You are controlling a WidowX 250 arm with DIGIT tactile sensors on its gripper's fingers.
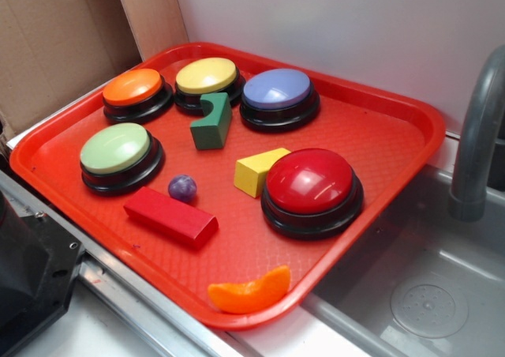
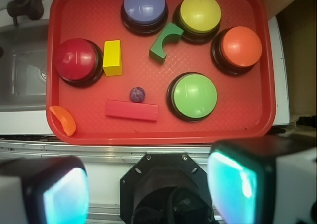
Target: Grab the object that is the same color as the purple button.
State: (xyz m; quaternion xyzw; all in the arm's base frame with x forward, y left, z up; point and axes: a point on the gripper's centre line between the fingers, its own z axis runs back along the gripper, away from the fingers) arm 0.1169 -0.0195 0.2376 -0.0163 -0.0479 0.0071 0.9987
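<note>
The small glossy purple ball (image 1: 182, 187) (image 2: 137, 94) lies on the red tray (image 1: 394, 128) (image 2: 247, 120), just beyond the long red block (image 1: 170, 216) (image 2: 132, 110) and between the green button and the yellow block. The purple button (image 1: 277, 88) (image 2: 144, 5), lavender-blue domed on a black base, stands at the tray's far side. In the wrist view my gripper (image 2: 148, 189) hangs high above the tray's near edge. It is open, its teal pads (image 2: 67, 196) wide apart with nothing between them. The ball is well ahead of the fingers.
Also on the tray: red button (image 1: 309, 182) (image 2: 75, 59), yellow button (image 1: 206, 76) (image 2: 199, 13), orange button (image 1: 132, 87) (image 2: 241, 46), green button (image 1: 115, 148) (image 2: 194, 95), yellow block (image 1: 257, 170) (image 2: 112, 57), green arch block (image 1: 211, 122) (image 2: 165, 40), orange slice (image 1: 251, 293) (image 2: 63, 120). A sink (image 1: 426, 294) and faucet (image 1: 477, 136) adjoin.
</note>
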